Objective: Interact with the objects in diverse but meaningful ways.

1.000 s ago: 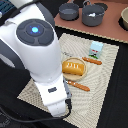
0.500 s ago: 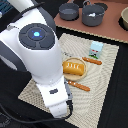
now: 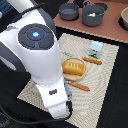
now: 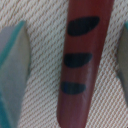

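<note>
White Franka arm (image 3: 37, 55) with a dark wrist fills the exterior view's left, bent down over the striped beige woven placemat (image 3: 107, 85); its bulk hides the fingertips in that view.

On the brown counter behind the mat: grey saucepan (image 3: 68, 11) and a larger grey pot (image 3: 94, 15), side by side, well apart from the arm's working end.

On the mat: yellow bread-like block (image 3: 73, 68) near the middle, pale blue carton (image 3: 95, 48) beyond it, a short brown sausage stick (image 3: 92, 61) between the two, and a second brown stick (image 3: 79, 86) on the near side of the bread, one end running in toward the arm's wrist.

Wrist view: gripper (image 4: 70, 65) is part open, nothing held. One pale teal-edged finger (image 4: 12, 75) sits on one side of the frame, the other finger (image 4: 123, 50) on the opposite edge. Between them lies a reddish-brown sausage stick with three dark oval marks (image 4: 77, 67), flat on the mat weave, neither finger seen touching it.

Key relation: stick is directly under the gripper, roughly centred, long axis running across the closing line, slightly tilted off square. Closing direction crosses the stick's narrow width, so a squeeze should catch it mid-length. It looks very close; whether the fingertips are low enough to the mat, cannot tell. Likely a different stick from the one by the wrist in the exterior view, not certain.
</note>
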